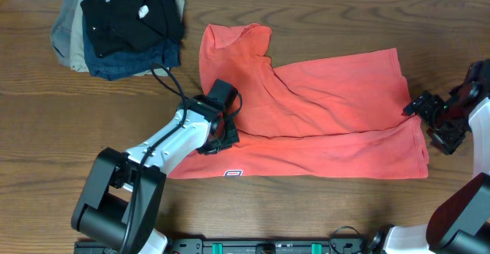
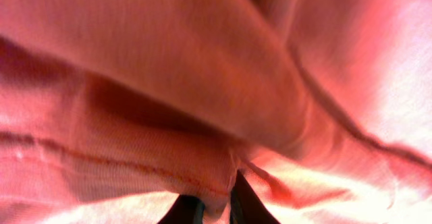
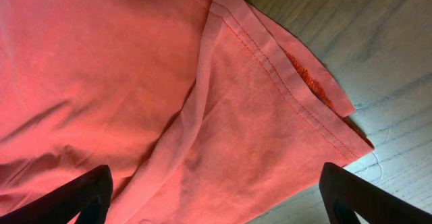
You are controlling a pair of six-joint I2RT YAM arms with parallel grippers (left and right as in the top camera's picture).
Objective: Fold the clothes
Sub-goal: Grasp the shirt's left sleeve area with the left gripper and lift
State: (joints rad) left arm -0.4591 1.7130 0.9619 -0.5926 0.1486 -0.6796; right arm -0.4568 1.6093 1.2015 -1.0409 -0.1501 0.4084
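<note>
The T-shirt (image 1: 337,93) lies on the bench (image 1: 306,216), from the centre out to the right. Its long axis runs left to right, and one part is thrown up toward the far left. That part comes near the stack of folded garments (image 1: 122,24) but stays apart from it. A small label (image 1: 233,173) shows at the near edge.

My left arm (image 1: 164,143) reaches in from the near left, and the left jaws sit on the left part of the shirt. They are pressed together, pinching a ridge of the red cloth. In the left wrist view the cloth bunches right down between the two dark fingertips (image 2: 250,207).

My right arm (image 1: 467,105) is at the opposite end. The right jaws are spread wide and hold nothing. Their fingertips (image 3: 364,197) stand at either side of the wrist view, with the stitched hem corner (image 3: 337,109) lying flat ahead of them, partly over bare wood.

So the shirt lies to the left of the right jaws and rightward from the left jaws, with one arm at each end of the long axis. I judge the right end is the one to take next, and the right arm is clearly the nearer. It should move left and down onto that hem corner before I close. The corner lies thin on the wood, so I could miss a layer.
</note>
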